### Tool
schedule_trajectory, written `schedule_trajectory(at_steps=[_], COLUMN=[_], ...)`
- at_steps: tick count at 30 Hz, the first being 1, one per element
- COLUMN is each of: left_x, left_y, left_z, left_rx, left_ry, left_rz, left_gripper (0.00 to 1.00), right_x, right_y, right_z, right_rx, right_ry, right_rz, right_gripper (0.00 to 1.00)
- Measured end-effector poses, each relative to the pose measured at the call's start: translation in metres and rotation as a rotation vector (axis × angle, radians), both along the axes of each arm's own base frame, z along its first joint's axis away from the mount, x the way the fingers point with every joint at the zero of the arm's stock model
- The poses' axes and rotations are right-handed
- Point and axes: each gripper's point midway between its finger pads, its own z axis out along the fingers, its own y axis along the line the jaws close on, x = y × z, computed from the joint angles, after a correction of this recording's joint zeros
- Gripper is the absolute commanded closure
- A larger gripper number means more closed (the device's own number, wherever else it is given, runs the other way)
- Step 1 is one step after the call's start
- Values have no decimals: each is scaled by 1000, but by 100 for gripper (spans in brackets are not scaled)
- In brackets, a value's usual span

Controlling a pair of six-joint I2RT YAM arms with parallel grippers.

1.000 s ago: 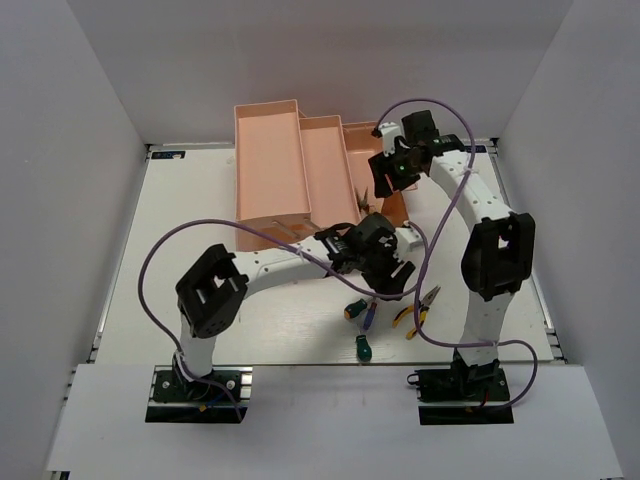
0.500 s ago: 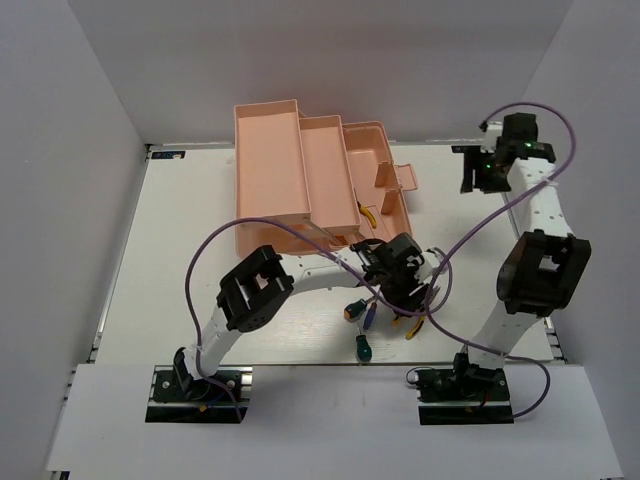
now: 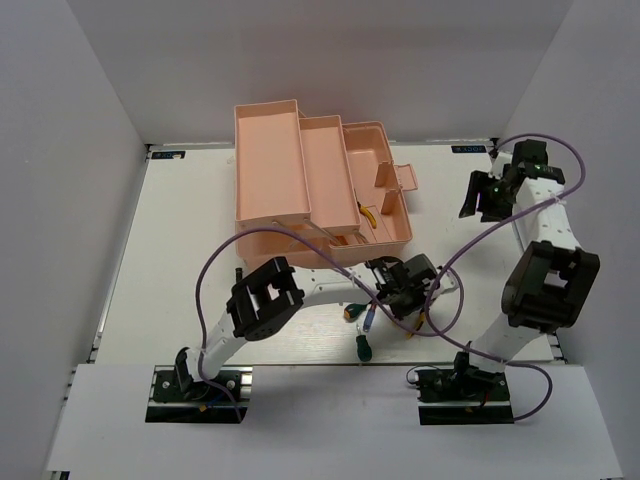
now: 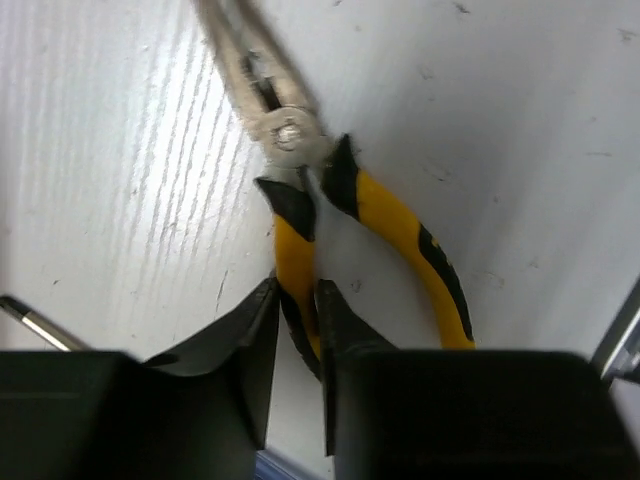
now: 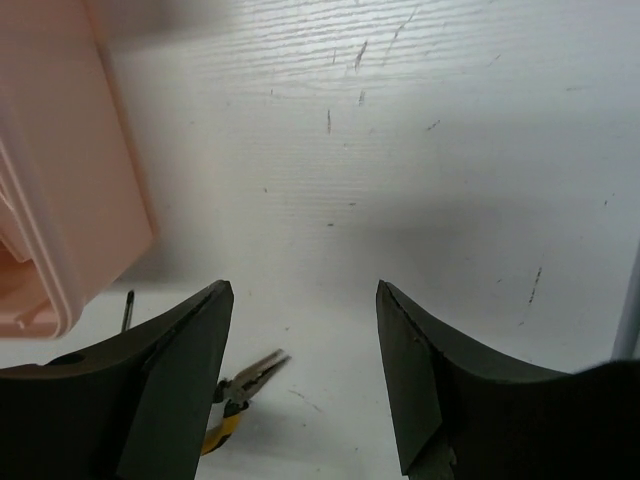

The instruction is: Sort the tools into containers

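Overhead plus wrist close-ups, pliers (image 4: 292,215) in common

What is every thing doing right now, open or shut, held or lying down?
Toolbox: open, trays spread out.
Left hand: shut on one handle of the loose pliers.
Loose pliers: flat on the table, gripped.
Right hand: open, empty.
Boxed pliers: lying inside the toolbox.
Green screwdriver: lying on the table.

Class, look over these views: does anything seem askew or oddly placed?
Yes. The left end effector pinches only one handle of the pliers on the table; the other handle splays free, so the grip looks off-centre. Nothing appears spilled or damaged.
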Motion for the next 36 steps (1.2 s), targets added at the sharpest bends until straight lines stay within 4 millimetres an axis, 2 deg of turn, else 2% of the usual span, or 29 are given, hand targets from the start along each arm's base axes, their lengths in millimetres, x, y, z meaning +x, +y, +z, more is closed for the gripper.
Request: schedule_trajectory(at_steps=[1, 4, 5, 9, 12, 15, 16, 17, 20, 24, 27, 31, 32, 33, 34, 35, 36], left_x=[2, 5, 5, 13, 25, 46, 56, 68, 105, 161, 198, 234, 239, 242, 245, 246, 248], left_y=[1, 2, 2, -1, -10, -28, -32, -35, -23, 12, 44, 75, 80, 84, 86, 88, 87], left_z=[0, 0, 1, 8, 33, 79, 96, 114, 149, 162, 165, 169, 168, 168, 168, 168, 169], left_rx=[8, 26, 31, 63, 42, -49, -84, -124, -179, -160, -122, -101, -95, -92, -93, -92, -102], left_ry=[-19, -48, -51, -76, -95, -144, -168, -193, -252, -334, -390, -441, -443, -444, -443, -443, -439], left_rz=[10, 27, 30, 50, 79, 123, 143, 173, 275, 452, 580, 707, 722, 734, 740, 739, 742], left_gripper=[80, 97, 100, 100, 100, 100, 100, 100, 100, 100, 100, 97, 89, 76, 55, 49, 44], right_x=[-4, -15, -17, -27, -36, -43, -45, -48, -52, -53, -55, -61, -62, -64, -65, -67, -70], right_y=[2, 4, 4, 5, 2, -3, -4, -6, -12, -15, -12, -5, -3, 0, 3, 8, 14], right_z=[1, 7, 9, 13, 12, 11, 11, 10, 11, 12, 11, 8, 8, 9, 9, 10, 11], right_rx=[12, 32, 38, 64, 70, 72, 76, 82, 88, 111, 133, 159, 164, 172, 179, 191, 214], right_ry=[-7, -30, -40, -66, -73, -87, -90, -93, -109, -125, -134, -140, -144, -148, -150, -158, -163], right_rz=[-1, -8, -10, -25, -41, -58, -66, -81, -103, -112, -102, -67, -51, -32, -14, 29, 71], right_gripper=[35, 35, 35, 35, 39, 73, 94, 100, 100, 100, 90, 66, 48, 41, 33, 13, 10])
